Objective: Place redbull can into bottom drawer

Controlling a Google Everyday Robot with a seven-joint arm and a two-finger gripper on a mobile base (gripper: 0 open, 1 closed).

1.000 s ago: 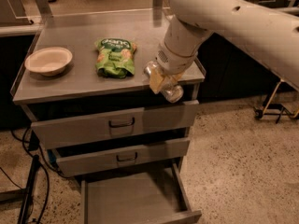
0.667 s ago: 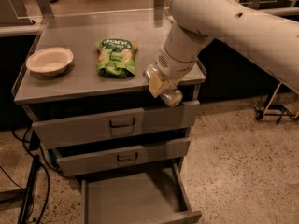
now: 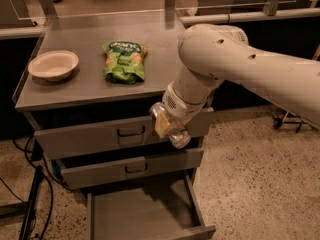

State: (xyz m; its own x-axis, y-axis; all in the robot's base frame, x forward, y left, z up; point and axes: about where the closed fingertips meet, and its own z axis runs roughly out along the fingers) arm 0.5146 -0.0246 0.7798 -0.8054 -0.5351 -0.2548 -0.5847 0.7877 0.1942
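Observation:
My gripper (image 3: pixel 167 126) is shut on the redbull can (image 3: pixel 174 133), a slim silver can held tilted, its shiny round end (image 3: pixel 181 140) pointing down to the right. It hangs in front of the top drawer's right end, below the counter edge. The bottom drawer (image 3: pixel 145 215) is pulled open under it, a wide shallow grey tray with a bare floor. The can is well above that drawer, over its right part. The two upper drawers (image 3: pixel 125 134) with dark bar handles are nearly closed.
A green snack bag (image 3: pixel 124 60) and a pale bowl (image 3: pixel 53 65) lie on the cabinet top (image 3: pixel 95 89). Black cables and a stand (image 3: pixel 32 204) are at the left on the speckled floor. My white arm (image 3: pixel 250 74) reaches in from the right.
My gripper has moved down and toward the front with the can, from the counter edge to in front of the top drawer.

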